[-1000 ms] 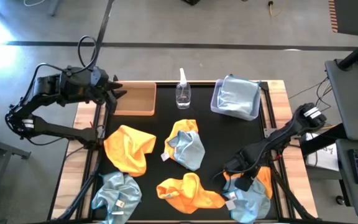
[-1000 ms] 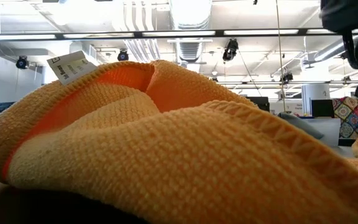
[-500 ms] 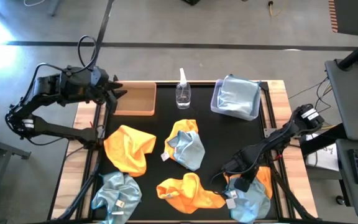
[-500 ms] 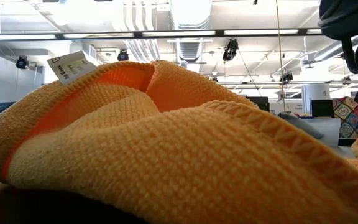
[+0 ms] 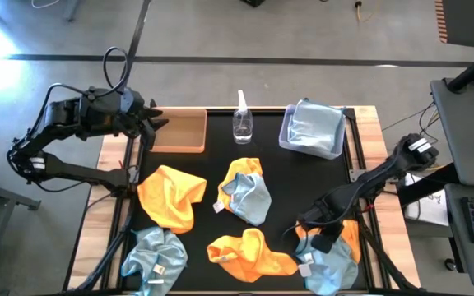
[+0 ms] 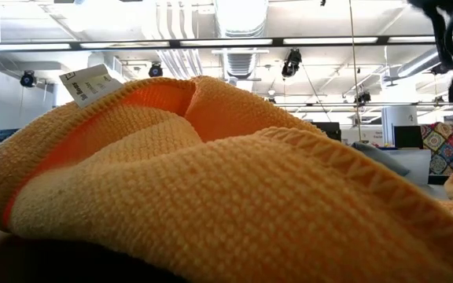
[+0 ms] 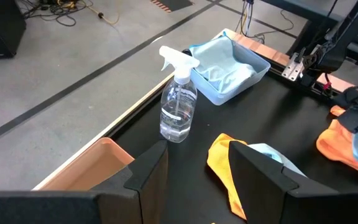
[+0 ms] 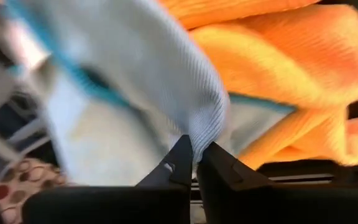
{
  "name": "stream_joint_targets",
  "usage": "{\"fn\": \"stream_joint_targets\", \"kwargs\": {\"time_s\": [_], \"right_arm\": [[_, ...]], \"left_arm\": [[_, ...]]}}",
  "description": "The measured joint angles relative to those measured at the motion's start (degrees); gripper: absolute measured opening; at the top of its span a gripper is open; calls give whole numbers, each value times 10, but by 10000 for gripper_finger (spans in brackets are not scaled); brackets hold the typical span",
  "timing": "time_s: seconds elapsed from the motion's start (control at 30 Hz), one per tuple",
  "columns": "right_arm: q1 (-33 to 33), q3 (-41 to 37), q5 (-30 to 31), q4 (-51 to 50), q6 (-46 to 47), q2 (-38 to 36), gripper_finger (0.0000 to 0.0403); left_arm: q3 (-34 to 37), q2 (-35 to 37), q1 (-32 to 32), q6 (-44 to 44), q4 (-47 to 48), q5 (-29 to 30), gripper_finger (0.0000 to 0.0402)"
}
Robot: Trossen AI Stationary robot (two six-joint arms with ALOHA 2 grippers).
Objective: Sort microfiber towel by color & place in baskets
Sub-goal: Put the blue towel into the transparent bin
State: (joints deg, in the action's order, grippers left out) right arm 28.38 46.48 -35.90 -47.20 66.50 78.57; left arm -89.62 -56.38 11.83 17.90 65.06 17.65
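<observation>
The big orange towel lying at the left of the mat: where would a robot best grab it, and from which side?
Likely from straight above, pinching a raised fold near the middle of the orange towel. It lies crumpled with ridges standing up, and nothing covers it. The open left gripper waits nearest.

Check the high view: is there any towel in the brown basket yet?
No. The brown basket shows only its bare tan floor, while the grey-blue basket already holds a pale blue towel.
</observation>
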Motion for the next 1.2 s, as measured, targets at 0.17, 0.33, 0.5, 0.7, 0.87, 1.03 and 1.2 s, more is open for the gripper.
{"fn": "stream_joint_targets", "kwargs": {"time_s": [0.17, 0.33, 0.5, 0.7, 0.87, 1.03, 1.2], "right_arm": [[-1, 3, 12, 28, 38, -70, 9], [-3, 30, 89, 30, 73, -134, 9], [-3, 74, 213, 29, 75, -187, 9], [-3, 147, 370, 30, 9, -226, 9], [-3, 225, 477, 30, -99, -233, 9], [-3, 298, 590, 30, -212, -231, 9], [-3, 336, 701, 22, -289, -231, 9]], "left_arm": [[0, 0, 0, -4, 0, 0, 155], [0, 0, 0, -7, -2, 0, 155], [0, 0, 0, -10, -11, 0, 155], [0, 0, 0, -14, -16, 0, 155], [0, 0, 0, -14, -16, 0, 155], [0, 0, 0, -14, -16, 0, 155], [0, 0, 0, -13, -16, 0, 155]]}}
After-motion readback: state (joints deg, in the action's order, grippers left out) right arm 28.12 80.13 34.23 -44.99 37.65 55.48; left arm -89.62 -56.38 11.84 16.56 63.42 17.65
